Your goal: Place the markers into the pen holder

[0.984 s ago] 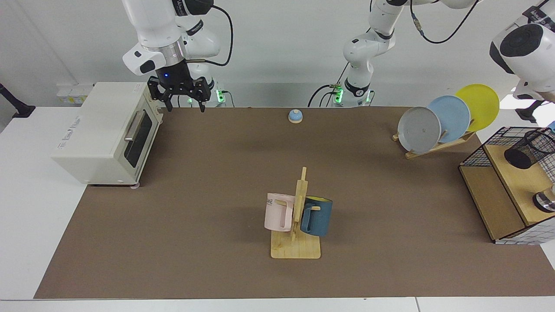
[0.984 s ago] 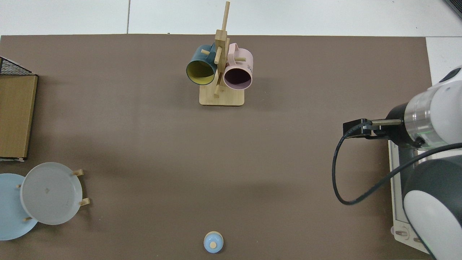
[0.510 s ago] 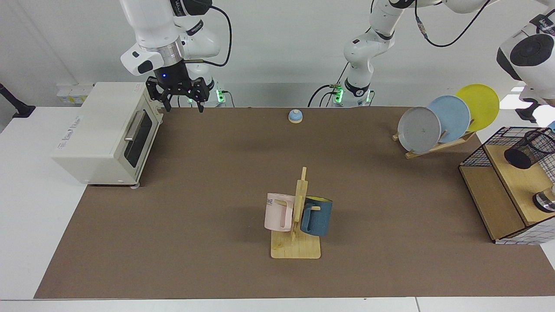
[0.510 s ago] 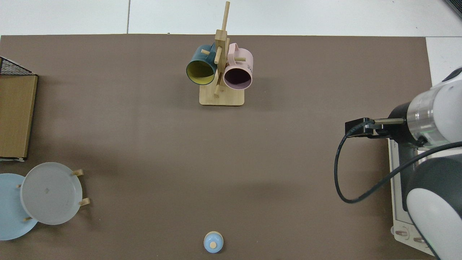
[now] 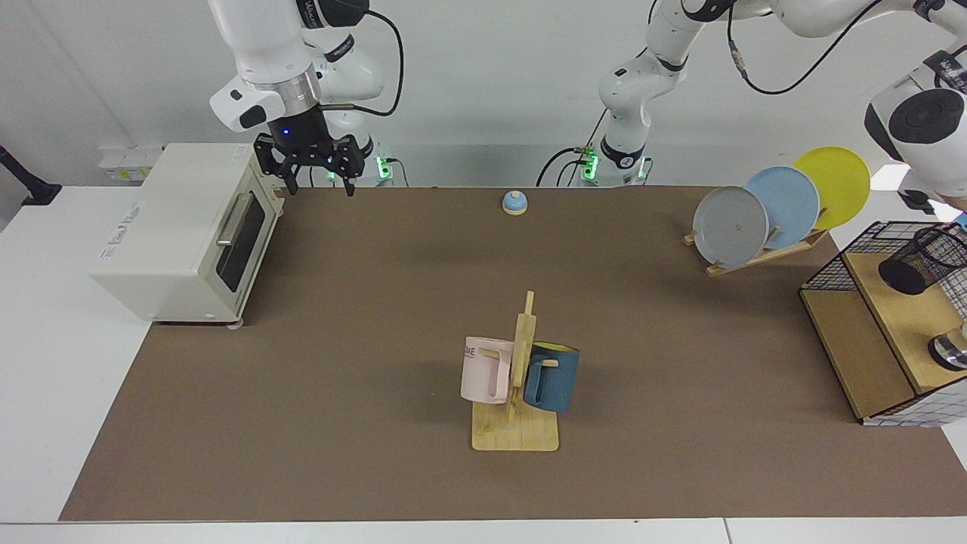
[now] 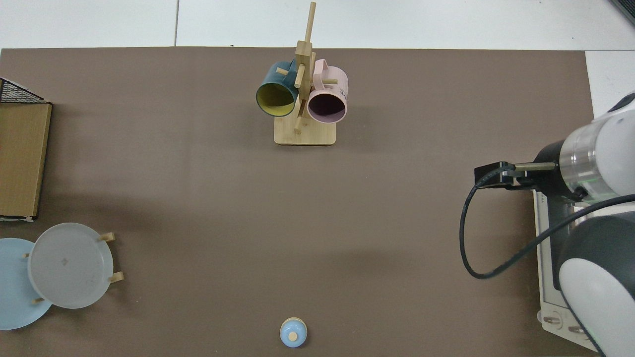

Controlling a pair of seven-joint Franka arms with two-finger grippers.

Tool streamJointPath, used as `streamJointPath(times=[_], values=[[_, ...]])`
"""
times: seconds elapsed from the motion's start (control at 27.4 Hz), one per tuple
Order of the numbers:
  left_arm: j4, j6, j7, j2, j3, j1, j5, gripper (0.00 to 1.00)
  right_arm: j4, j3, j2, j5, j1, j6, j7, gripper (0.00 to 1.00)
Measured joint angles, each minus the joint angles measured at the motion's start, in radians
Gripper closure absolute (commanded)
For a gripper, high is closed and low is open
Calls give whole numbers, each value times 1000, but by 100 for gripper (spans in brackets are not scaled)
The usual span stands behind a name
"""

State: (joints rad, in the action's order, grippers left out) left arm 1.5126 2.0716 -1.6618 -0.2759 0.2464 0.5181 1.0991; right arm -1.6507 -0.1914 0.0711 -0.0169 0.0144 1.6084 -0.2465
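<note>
A robot lab: two arms, bare white walls, staged toaster oven [image 5: 181, 230].

The scene is viewed from across the tabletop [image 5: 302, 393], high and angled down toward both arm bases, with the mug rack [image 5: 516, 393] shown near the front. From straight overhead, the same mug rack [image 6: 304, 99] is seen at the top edge, turned around. The brown mat, plates and bell are shared.

A black wire-mesh pen holder [image 5: 923, 260] tilts on the wooden shelf at the bench's edge; I see no marker clearly.
</note>
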Motion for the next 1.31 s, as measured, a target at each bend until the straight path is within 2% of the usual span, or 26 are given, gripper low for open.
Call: streamJointPath(times=[0.8,1.31], values=[[3,0,3,-1,-2,3,22,100,0,0,0,0,0,0,0,0],[53,1,55,-2,-25,3,22,100,0,0,0,0,0,0,0,0]])
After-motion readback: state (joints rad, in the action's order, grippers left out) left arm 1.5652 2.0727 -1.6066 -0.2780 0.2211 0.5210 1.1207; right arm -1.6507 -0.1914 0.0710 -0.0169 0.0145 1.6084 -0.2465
